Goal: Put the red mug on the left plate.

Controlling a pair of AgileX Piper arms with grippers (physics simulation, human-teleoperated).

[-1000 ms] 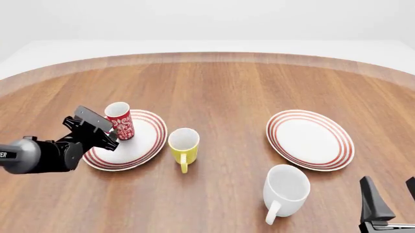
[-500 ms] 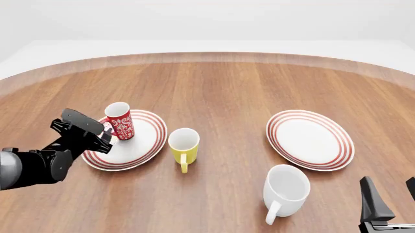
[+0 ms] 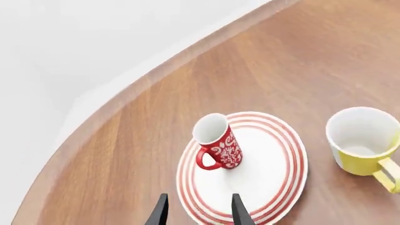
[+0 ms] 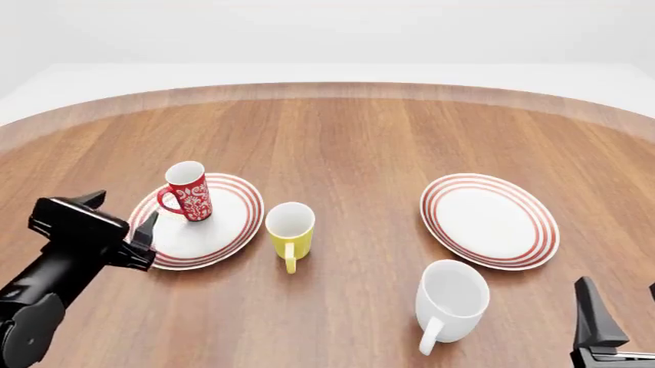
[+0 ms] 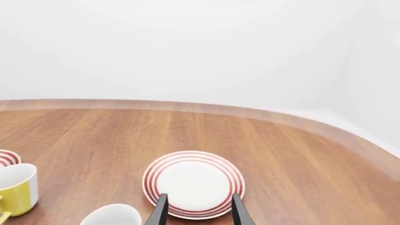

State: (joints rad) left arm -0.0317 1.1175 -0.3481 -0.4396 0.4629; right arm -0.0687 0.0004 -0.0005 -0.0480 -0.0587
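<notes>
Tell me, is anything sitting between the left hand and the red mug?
No. The left hand is open and apart from the red mug, which stands on the left plate. Only bare plate lies between them.

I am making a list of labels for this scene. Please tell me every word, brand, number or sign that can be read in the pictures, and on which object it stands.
No text can be read in these views.
red mug: only a white floral swirl pattern, no letters.
left plate: only red rings.
yellow mug and white mug: plain.
left gripper: no marking visible.
</notes>
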